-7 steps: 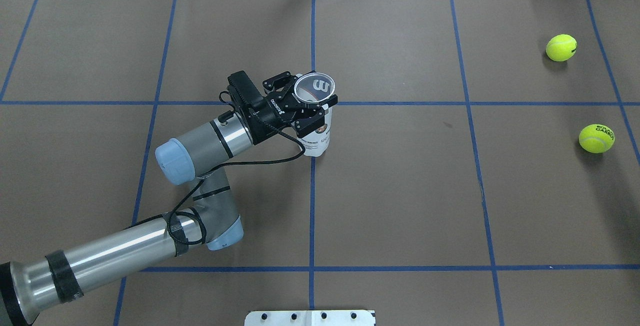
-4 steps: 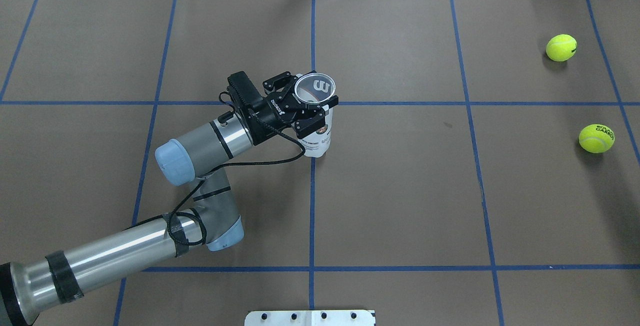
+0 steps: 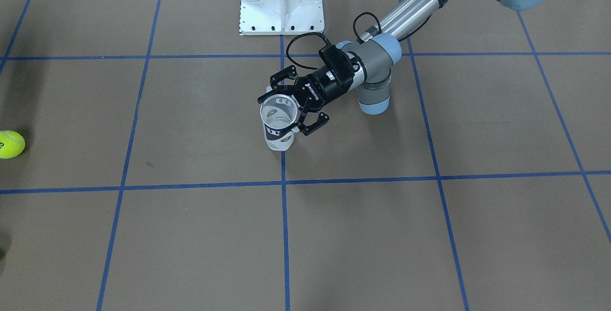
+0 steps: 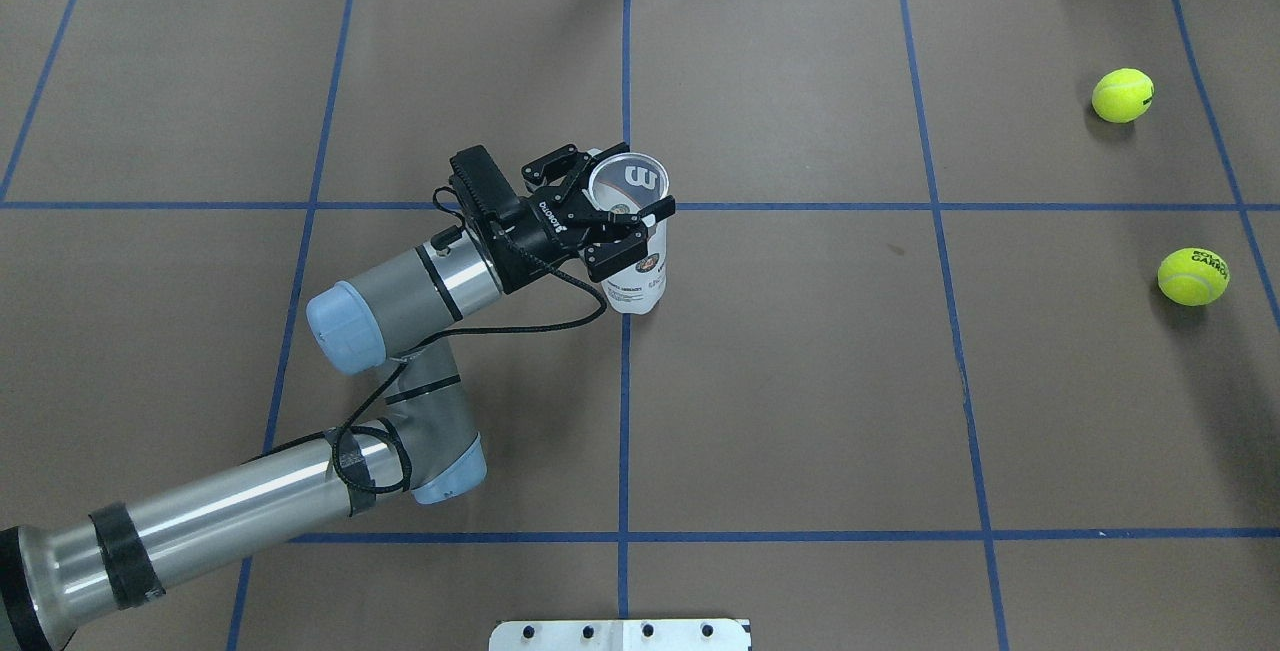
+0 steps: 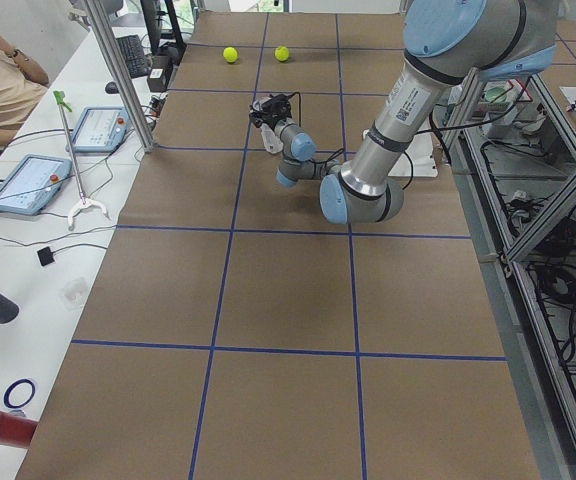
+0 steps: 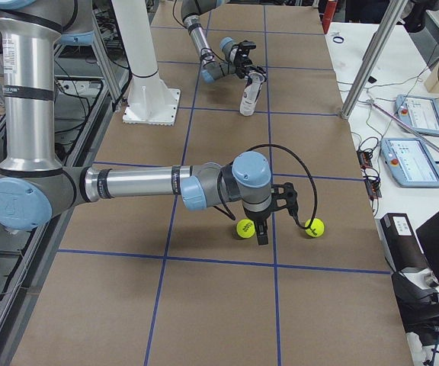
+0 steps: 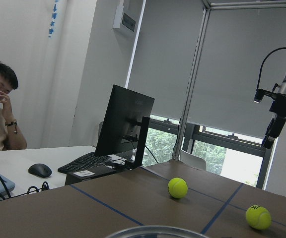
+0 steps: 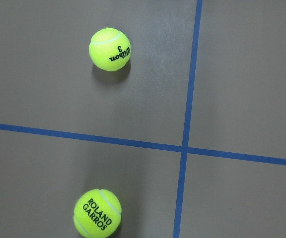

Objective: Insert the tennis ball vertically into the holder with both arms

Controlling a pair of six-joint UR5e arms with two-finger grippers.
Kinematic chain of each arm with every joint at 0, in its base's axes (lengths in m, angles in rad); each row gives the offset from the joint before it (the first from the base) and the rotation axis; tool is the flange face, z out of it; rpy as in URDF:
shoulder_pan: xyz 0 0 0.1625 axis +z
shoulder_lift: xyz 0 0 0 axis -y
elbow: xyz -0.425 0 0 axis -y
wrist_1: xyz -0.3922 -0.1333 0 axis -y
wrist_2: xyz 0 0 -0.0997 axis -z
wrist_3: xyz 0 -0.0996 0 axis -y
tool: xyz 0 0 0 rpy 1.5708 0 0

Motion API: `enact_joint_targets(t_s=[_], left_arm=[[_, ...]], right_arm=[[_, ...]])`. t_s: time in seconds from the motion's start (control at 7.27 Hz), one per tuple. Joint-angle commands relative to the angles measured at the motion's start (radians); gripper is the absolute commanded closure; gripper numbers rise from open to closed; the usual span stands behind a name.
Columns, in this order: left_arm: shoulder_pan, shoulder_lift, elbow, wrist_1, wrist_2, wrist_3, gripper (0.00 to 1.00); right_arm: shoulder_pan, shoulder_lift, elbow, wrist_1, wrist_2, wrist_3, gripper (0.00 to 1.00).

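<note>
Overhead exterior view: the left gripper (image 4: 622,189) is open round the can (image 4: 636,276) just under its rim. The can stands upright mid-table (image 4: 800,411), mouth open, apparently empty. The far ball (image 4: 1122,95) and near ball (image 4: 1193,276) lie well apart from it, out right. The right gripper (image 6: 263,229) hovers above them; spread or closed, I cannot tell. So the can looks ready, while pick-up and drop-in both remain.

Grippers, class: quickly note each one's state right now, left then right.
Left gripper: open round the holder, near its open top.
Right gripper: cannot tell open or shut; both tennis balls lie loose below it.
</note>
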Motion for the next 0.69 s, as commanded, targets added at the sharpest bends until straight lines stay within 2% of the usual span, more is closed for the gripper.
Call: enact_joint_targets(t_s=[0.0,0.55], left_arm=[[0.001,0.001,-0.002,-0.004,0.000,0.000,0.12],[0.015,0.021,-0.005,-0.021,0.000,0.000,0.08]], right_arm=[[0.000,-0.001,-0.001,-0.001,0.001,0.000,0.00],[0.000,-0.003,-0.002,-0.001,0.002,0.000,0.00]])
